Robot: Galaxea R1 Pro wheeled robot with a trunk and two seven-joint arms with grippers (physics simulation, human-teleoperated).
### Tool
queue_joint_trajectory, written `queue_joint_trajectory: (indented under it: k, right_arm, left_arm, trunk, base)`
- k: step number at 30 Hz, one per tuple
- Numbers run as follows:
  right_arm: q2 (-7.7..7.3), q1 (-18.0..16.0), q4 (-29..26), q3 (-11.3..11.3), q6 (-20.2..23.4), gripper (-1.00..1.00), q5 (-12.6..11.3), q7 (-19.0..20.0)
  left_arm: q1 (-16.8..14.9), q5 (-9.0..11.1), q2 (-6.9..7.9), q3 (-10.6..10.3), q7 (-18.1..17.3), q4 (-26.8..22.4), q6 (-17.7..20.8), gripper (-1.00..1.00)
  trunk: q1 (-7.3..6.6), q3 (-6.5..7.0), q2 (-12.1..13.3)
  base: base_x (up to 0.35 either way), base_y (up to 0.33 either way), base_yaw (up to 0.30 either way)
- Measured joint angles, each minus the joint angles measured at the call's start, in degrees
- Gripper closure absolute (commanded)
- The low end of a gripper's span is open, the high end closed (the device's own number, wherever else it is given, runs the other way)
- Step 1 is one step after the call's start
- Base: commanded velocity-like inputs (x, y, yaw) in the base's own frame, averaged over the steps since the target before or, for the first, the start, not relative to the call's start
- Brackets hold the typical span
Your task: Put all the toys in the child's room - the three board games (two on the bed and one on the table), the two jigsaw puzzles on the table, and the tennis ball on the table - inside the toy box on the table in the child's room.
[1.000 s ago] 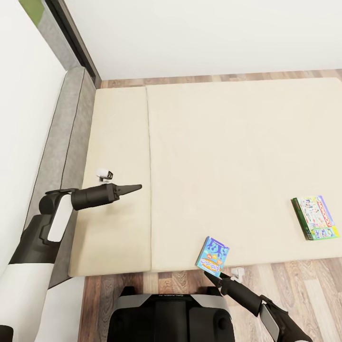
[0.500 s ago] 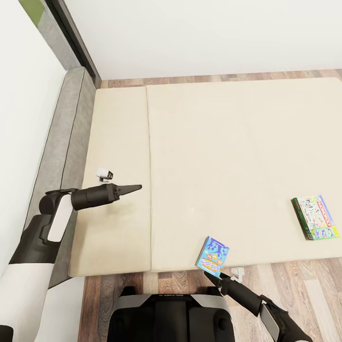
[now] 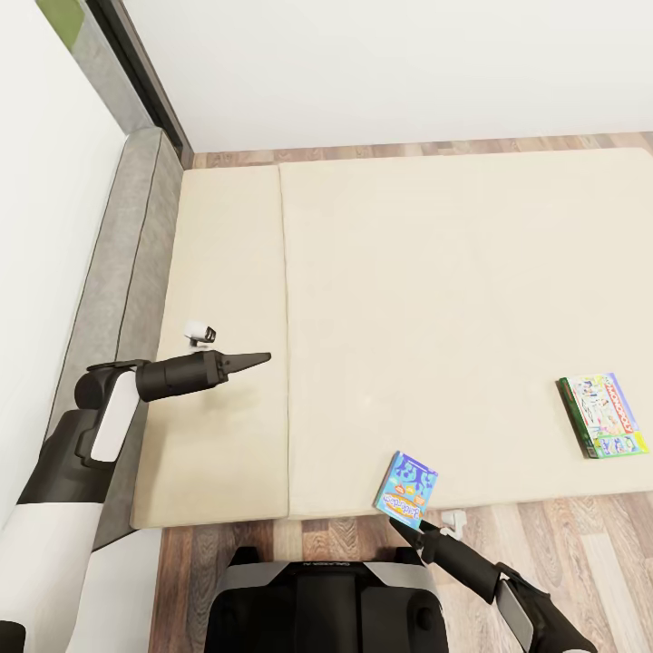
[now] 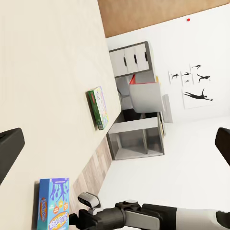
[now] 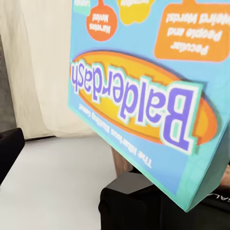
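The smaller blue board game (image 3: 406, 488) hangs tilted at the near edge of the bed (image 3: 408, 272), with my right gripper (image 3: 413, 528) open at its lower end. Its "Balderdash" face (image 5: 143, 96) is close in the right wrist view, with one dark finger (image 5: 9, 153) off to the side. A second board game (image 3: 603, 414), green-edged with a pale printed face, lies flat near the bed's right end. My left gripper (image 3: 263, 358) hovers open and empty over the mattress near the grey headboard (image 3: 127, 254). The toy box, jigsaw puzzles and tennis ball are out of view.
Wood floor (image 3: 580, 544) runs along the bed's near side, with my base (image 3: 326, 599) against it. A white wall (image 3: 408, 63) stands behind the bed. In the left wrist view, white-grey desk units (image 4: 136, 139) and a chair (image 4: 143, 93) stand beyond the bed's far end.
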Motion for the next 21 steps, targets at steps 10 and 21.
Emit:
queue_joint_trajectory:
  k: [10, 21]
  right_arm:
    - [-0.1, -0.04, -0.14, -0.19, -0.36, 1.0, -0.43, 0.22]
    - [0.0, -0.04, -0.15, -0.21, -0.36, 1.0, -0.35, 0.3]
  left_arm:
    - [0.0, 0.0, 0.0, 0.0, -0.01, 0.0, 0.0, -1.0]
    - [0.0, -0.08, 0.0, -0.04, 0.0, -0.04, 0.0, -1.0]
  trunk:
    - [0.0, 0.01, 0.0]
    - [0.0, 0.0, 0.0]
  base:
    - [0.0, 0.0, 0.0]
    - [0.0, 0.0, 0.0]
